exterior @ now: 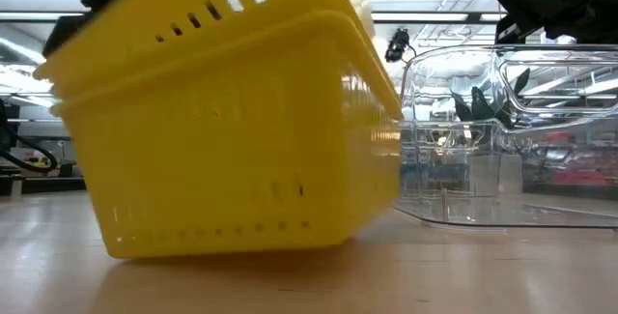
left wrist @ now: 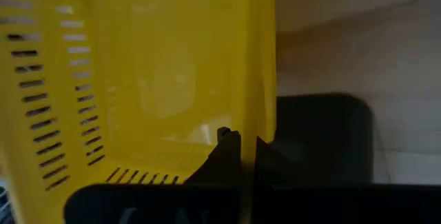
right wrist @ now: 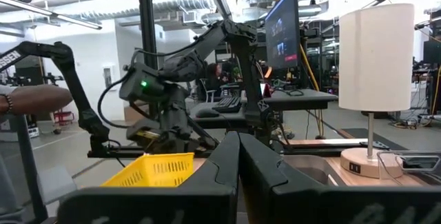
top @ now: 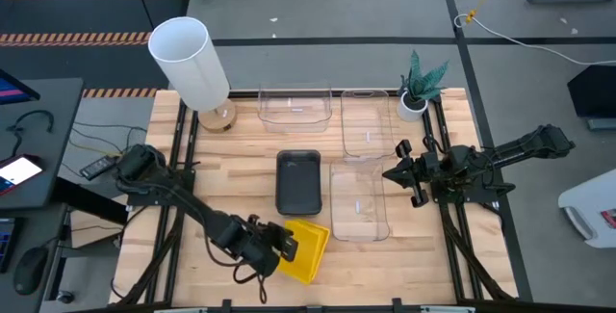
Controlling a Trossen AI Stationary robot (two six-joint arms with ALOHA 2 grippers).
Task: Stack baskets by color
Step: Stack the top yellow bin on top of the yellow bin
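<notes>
Mid-carry of the bright yellow slotted plastic basket (top: 303,251), tilted, lower edge apparently touching the wooden table (top: 226,183) and the far side raised, just toward the front table edge from the dark grey shallow plastic basket (top: 298,180). Left gripper (top: 285,246) clamped on the yellow basket's rim, fingers (left wrist: 231,148) pinching the wall from either side in the left wrist view. Right gripper (top: 393,172) closed on nothing, hovering beside the clear transparent plastic bin (top: 358,200) that sits just right of the dark grey basket. Two more clear bins (top: 295,106) farther back from the dark grey basket, near the tall white cylinder lamp (top: 191,61) and the small potted green plant (top: 420,87). Likely step: shifting the yellow basket toward its own colour's pile, though no separate yellow partner visible here. Next move probably calls for opening the left gripper and letting go of the basket. Yellow basket close to the front table edge, so little margin there; open wood left of the dark grey basket for setting down; a narrow gap only between the dark grey basket and the clear bin.
</notes>
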